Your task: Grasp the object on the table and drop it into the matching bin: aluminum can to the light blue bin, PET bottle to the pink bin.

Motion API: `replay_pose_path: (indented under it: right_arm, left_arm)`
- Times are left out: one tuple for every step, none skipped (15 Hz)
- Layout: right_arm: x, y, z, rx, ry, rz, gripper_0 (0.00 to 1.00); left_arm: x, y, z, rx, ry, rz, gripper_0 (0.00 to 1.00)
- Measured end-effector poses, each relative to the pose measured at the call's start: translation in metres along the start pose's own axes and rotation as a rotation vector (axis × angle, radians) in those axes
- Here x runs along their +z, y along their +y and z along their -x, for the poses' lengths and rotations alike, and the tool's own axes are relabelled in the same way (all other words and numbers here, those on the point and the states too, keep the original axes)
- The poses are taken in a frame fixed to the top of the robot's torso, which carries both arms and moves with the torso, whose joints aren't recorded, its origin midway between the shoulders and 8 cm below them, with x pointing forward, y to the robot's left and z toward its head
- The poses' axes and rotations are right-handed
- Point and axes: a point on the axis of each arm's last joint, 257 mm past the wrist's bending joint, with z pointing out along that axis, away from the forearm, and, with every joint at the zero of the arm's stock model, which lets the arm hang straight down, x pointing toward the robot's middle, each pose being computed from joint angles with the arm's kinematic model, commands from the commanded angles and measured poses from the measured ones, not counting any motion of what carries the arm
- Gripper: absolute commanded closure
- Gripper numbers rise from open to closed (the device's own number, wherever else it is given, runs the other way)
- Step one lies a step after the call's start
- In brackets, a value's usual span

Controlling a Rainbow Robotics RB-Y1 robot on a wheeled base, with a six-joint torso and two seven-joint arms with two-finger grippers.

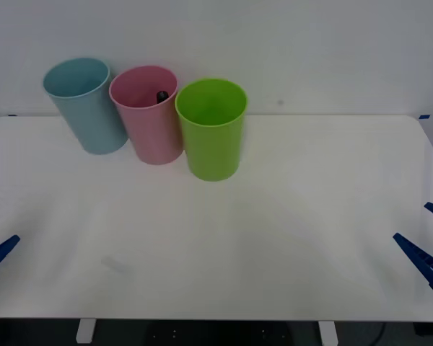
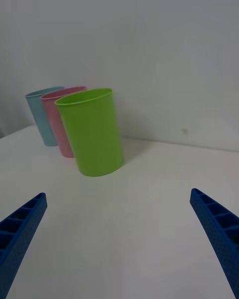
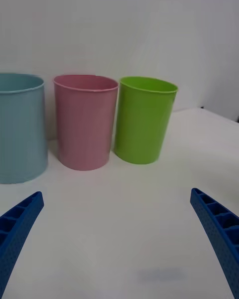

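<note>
White table carried three bins; a dark cap, likely the PET bottle, sat inside the pink bin. Both the left claw and the right claw were spread at the table's sides.

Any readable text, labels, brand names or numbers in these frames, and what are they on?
None. The light blue bin, pink bin and green bin are plain, and the white table is unmarked. The black cap inside the pink bin shows no legible print.
</note>
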Motion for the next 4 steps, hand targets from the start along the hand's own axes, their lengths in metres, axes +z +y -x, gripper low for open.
replay_pose_path:
  right_arm:
    - [0.0000,0.0000,0.0000,0.000,0.000,0.000,0.00]
    - [0.0000,0.0000,0.0000,0.000,0.000,0.000,0.00]
    - [0.0000,0.0000,0.0000,0.000,0.000,0.000,0.00]
    - [0.0000,0.0000,0.0000,0.000,0.000,0.000,0.00]
  left_arm:
    - [0.0006,-0.0022,-0.0023,-0.008,0.003,-0.005,0.00]
    - [0.0010,-0.0033,-0.0036,-0.011,0.006,-0.008,0.00]
    - [0.0010,-0.0034,-0.0039,-0.012,0.006,-0.008,0.00]
    - [0.0011,-0.0035,-0.0040,-0.012,0.006,-0.008,0.00]
